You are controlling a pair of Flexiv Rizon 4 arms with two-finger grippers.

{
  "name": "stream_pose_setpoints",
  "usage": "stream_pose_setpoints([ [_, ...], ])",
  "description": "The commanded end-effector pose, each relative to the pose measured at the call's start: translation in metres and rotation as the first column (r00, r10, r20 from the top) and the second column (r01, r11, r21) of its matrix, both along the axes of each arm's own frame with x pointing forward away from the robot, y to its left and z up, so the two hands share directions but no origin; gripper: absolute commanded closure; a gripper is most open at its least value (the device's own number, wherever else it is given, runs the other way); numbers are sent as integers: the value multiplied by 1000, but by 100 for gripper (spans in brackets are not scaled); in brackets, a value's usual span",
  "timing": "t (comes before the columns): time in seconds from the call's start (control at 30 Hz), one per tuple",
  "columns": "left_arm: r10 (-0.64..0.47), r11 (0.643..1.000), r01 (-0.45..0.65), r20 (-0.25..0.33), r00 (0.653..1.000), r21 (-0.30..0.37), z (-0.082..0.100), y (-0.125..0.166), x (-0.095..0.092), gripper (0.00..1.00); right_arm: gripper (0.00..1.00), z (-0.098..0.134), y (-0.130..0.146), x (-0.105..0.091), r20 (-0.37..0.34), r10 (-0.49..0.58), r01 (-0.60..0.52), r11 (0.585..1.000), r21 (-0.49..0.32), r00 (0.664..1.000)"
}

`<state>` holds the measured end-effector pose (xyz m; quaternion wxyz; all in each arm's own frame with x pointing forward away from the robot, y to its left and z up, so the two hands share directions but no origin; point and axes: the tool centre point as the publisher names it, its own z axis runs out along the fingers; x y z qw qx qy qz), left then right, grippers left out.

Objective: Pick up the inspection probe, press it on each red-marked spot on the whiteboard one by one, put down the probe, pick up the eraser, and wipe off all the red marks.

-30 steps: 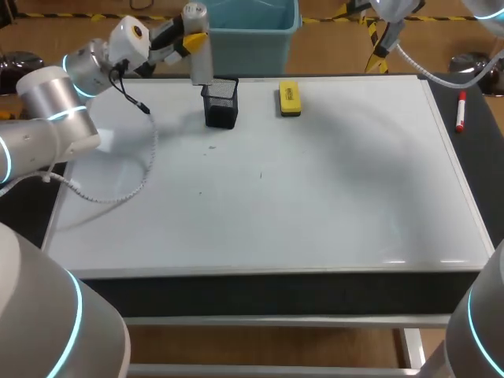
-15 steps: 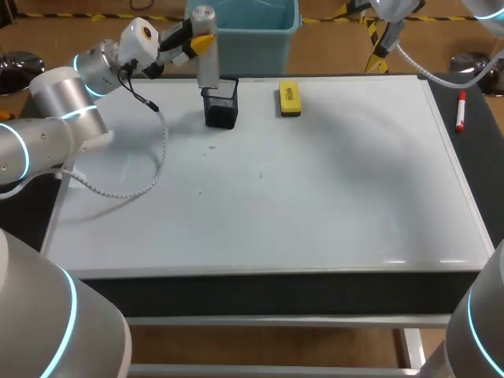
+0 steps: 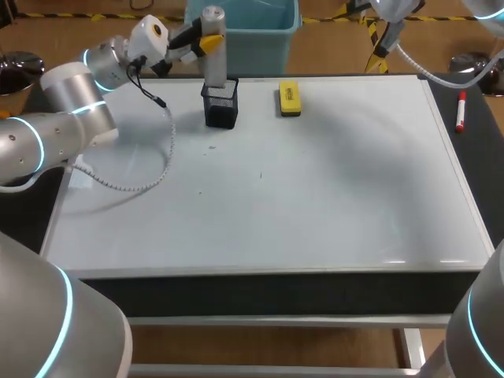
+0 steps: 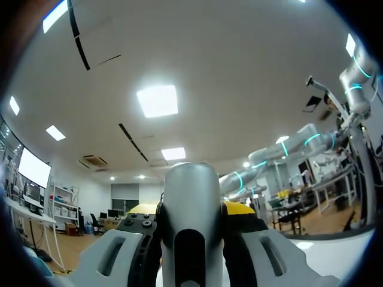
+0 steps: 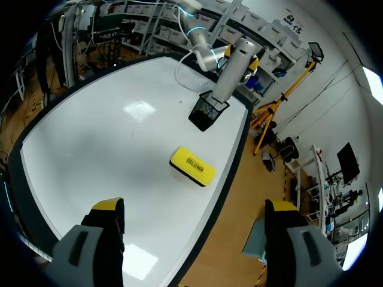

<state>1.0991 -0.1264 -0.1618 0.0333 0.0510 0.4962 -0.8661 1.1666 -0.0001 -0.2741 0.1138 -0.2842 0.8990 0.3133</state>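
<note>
Carrying the probe [image 3: 214, 43] rightward along the desk's [image 3: 484, 165] far edge, the left arm [image 3: 71, 102] had brought it upright to the mesh holder's [image 3: 220, 106] mouth, left jaws clamped on it. Right jaws hung wide, empty. Lowered off-centre, its tip could snag the rim and topple the holder toward the eraser [image 3: 289, 98] nearby.

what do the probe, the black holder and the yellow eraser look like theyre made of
Inspection probe: a smooth silver-grey cylinder with a soft sheen, likely metal, possibly painted plastic. Holder: black open mesh you can see through, probably coated wire. Eraser: a matte yellow block that looks like moulded plastic; its underside is hidden.
</note>
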Motion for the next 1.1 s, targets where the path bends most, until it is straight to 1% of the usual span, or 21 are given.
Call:
stream_pose_setpoints([
  [0.03, -23, 1000, 23, 1, 1000, -6, -6, -2, 6, 100, 0, 1, 0, -1, 0, 2, -2, 1000, -6, 1000],
  [0.17, -31, 999, 31, -11, 999, 12, -13, -4, 4, 100, 0, 1, 0, -1, 0, 2, -2, 1000, -6, 1000],
  [0.33, -33, 999, 33, -18, 999, 16, -19, -8, 3, 100, 0, 1, 0, -1, 0, 2, -2, 1000, -6, 1000],
  [0.4, -36, 999, 37, -11, 999, 39, -22, -10, 4, 100, 0, 1, 0, -1, 0, 2, -2, 1000, -6, 1000],
  [0.53, -36, 998, 36, -14, 999, 47, -30, -15, 5, 100, 0, 1, 0, -1, 0, 2, -2, 1000, -6, 1000],
  [0.7, -44, 996, 46, -34, 998, 82, -42, -19, 4, 100, 0, 1, 0, -1, 0, 2, -2, 1000, -6, 1000],
  [0.97, -43, 993, 46, -27, 999, 110, -55, -21, 0, 100, 0, 1, 0, -1, 0, 2, -2, 1000, -6, 1000],
  [1.0, -43, 991, 46, -26, 999, 125, -57, -21, 0, 100, 0, 1, 0, -1, 0, 2, -2, 1000, -6, 1000],
  [1.1, -45, 990, 47, -19, 999, 130, -62, -23, -2, 100, 0, 1, 0, -1, 0, 2, -2, 1000, -6, 1000],
])
